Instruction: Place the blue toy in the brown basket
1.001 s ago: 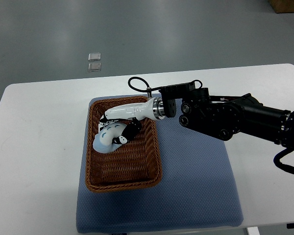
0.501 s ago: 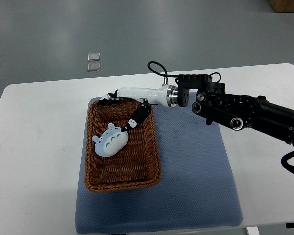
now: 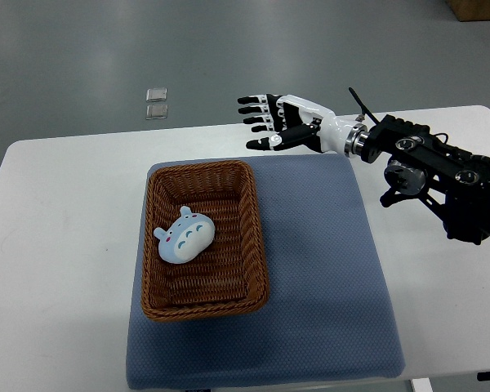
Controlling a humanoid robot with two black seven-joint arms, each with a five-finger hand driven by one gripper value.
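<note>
A pale blue toy (image 3: 184, 235) with a cartoon face lies inside the brown wicker basket (image 3: 253, 237), toward its left wall. The basket stands on a blue mat (image 3: 327, 278). My right hand (image 3: 271, 122) hovers above the table's far edge, up and to the right of the basket, well apart from the toy. Its white and black fingers (image 3: 253, 110) are spread and hold nothing. The black right arm (image 3: 429, 167) reaches in from the right edge. My left arm does not show.
The white table (image 3: 57, 269) carries the mat and basket. Two small clear plastic packets (image 3: 157, 103) lie on the grey floor beyond the table. A brown box corner (image 3: 478, 8) sits at the top right.
My right hand let go of the blue toy in the basket, rose out of it and drew back to the right with its fingers spread. The toy stays in the basket.
</note>
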